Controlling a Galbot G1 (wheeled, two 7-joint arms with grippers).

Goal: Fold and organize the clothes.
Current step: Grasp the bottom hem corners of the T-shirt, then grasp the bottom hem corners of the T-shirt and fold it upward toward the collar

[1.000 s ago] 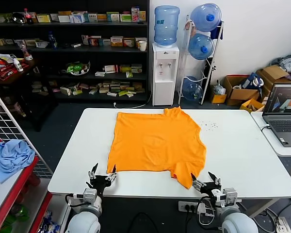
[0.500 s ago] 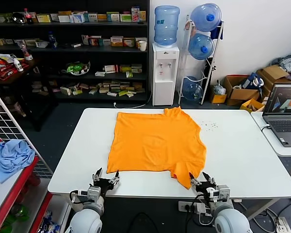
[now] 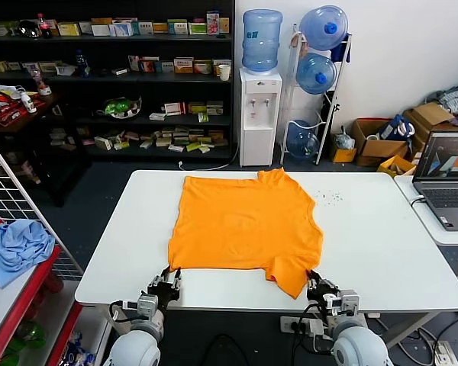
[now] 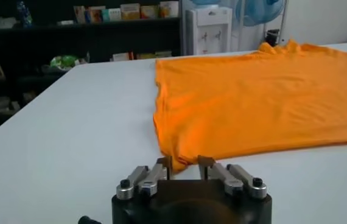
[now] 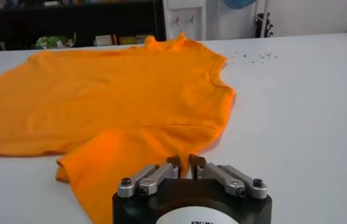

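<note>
The orange T-shirt [image 3: 244,225] lies spread flat on the white table [image 3: 382,244], collar at the right side; no lettering shows. My left gripper [image 3: 166,280] is at the table's near edge, jaws closed in on the shirt's near-left hem corner [image 4: 172,159]. My right gripper [image 3: 317,288] is at the near edge too, jaws nearly together on the edge of the near-right sleeve [image 5: 182,152]. In the left wrist view the gripper [image 4: 184,162] has fabric between its fingers; so does the right gripper [image 5: 185,161] in its own view.
A light blue cloth [image 3: 15,248] lies on a red rack at the left. A laptop [image 3: 446,175] sits on a second table at the right. A water dispenser [image 3: 259,114] and shelves stand behind the table. Bare tabletop flanks the shirt.
Both grippers moved forward to the shirt's near edge and their jaws went from wide open to closed on the fabric. The shirt has hardly shifted.
</note>
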